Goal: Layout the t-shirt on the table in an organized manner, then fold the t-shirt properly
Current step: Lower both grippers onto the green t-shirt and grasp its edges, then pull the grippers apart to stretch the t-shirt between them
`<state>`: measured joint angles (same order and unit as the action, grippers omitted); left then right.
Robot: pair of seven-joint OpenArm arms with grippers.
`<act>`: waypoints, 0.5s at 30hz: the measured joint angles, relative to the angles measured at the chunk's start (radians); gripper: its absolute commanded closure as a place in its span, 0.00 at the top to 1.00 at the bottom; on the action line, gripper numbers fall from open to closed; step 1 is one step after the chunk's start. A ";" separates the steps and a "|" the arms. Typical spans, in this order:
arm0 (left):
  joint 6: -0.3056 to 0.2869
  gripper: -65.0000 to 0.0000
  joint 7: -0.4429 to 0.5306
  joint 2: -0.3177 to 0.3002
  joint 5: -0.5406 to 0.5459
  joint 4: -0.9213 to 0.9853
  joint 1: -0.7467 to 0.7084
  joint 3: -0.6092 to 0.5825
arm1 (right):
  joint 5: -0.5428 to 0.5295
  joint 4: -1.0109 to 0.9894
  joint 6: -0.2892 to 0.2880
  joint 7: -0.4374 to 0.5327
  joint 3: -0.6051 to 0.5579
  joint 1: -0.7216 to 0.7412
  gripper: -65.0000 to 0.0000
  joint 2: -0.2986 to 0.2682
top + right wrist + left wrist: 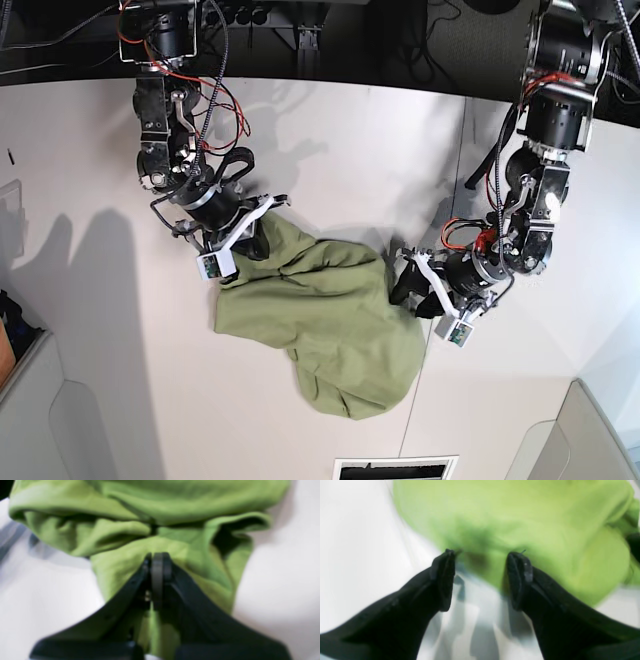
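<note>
I see right gripper [157, 562] jaws pinching the t-shirt [325, 315] | left gripper [481, 560] jaws wide at its edge | shirt crumpled on bench [100, 300]

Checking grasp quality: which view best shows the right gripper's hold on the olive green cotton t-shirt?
The right wrist view: the right gripper has its black fingers pressed together on a fold of the olive green cotton t-shirt. The base view shows the gripper at the shirt's edge, pinch hidden. The left wrist view doesn't show it.
</note>
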<state>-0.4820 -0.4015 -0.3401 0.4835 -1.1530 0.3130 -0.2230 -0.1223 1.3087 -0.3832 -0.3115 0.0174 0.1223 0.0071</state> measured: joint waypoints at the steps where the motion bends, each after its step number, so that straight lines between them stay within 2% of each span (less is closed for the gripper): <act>1: 0.000 0.56 0.011 0.018 -0.002 0.036 0.015 -0.001 | -0.001 0.000 0.000 0.001 0.000 0.000 0.00 -0.002; 7: 0.006 0.55 0.028 0.083 -0.005 0.152 0.077 0.002 | 0.064 0.000 -0.001 0.003 0.000 0.000 0.00 -0.001; 8: 0.006 0.52 0.031 0.094 -0.005 0.152 0.081 0.002 | 0.072 0.000 0.000 0.004 0.000 0.000 0.00 -0.001; 9: 0.005 0.42 0.046 0.103 -0.010 0.152 0.082 0.002 | 0.087 0.000 0.002 0.005 0.000 0.000 0.00 -0.001; 11: 0.003 0.09 0.050 0.125 -0.024 0.152 0.084 0.001 | 0.105 0.000 0.018 0.008 0.000 0.000 0.00 -0.001; 12: 0.003 0.00 0.042 0.134 -0.030 0.152 0.083 0.000 | 0.110 0.002 0.040 0.005 0.000 0.000 0.00 -0.001; 15: 0.003 0.00 0.032 0.132 -0.032 0.152 0.082 0.000 | 0.158 0.005 0.093 -0.017 0.004 0.007 0.00 0.001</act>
<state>-0.4789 -0.3698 -0.2081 0.4511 -1.0008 0.3950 -0.2234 0.0360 1.3140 -0.2905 -0.3286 0.0216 0.1291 0.0082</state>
